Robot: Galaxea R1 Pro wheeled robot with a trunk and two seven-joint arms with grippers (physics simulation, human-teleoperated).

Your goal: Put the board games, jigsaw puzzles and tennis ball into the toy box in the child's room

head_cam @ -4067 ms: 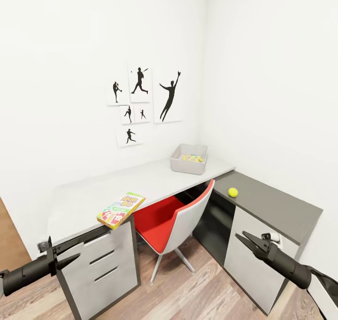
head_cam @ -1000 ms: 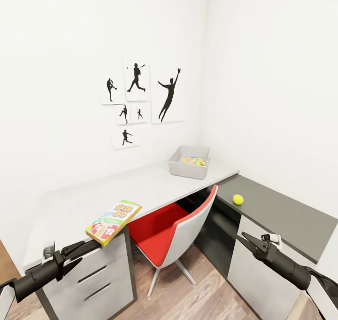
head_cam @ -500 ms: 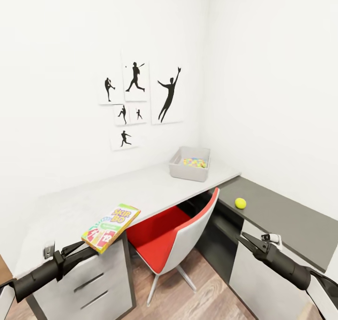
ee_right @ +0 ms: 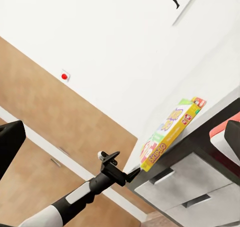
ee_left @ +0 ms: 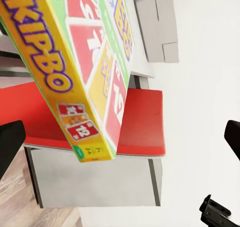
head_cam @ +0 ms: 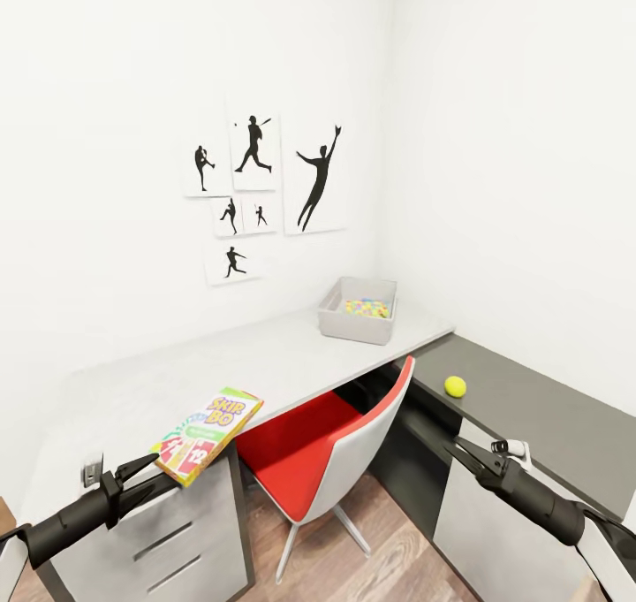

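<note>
Since the Skip-Bo box (head_cam: 207,422) lies on the table's (head_cam: 291,354) near corner, hanging a bit over the edge, the left gripper (head_cam: 140,476) should slide in straight — one finger over, one under. Its fingers are spread apart with nothing in them. The right gripper (head_cam: 466,453) is spread and bare too. Squeeze the box's middle, not its corner, then carry it flat to the toy box (head_cam: 358,309) by the wall — the tennis ball (head_cam: 455,386) waits on the dark cabinet (head_cam: 530,407).

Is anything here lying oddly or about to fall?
Yes: the green, yellow and red Skip-Bo box lies askew, one corner overhanging the white desk's front edge. The small yellow-green ball sits on the dark grey cabinet, not the desk.
</note>
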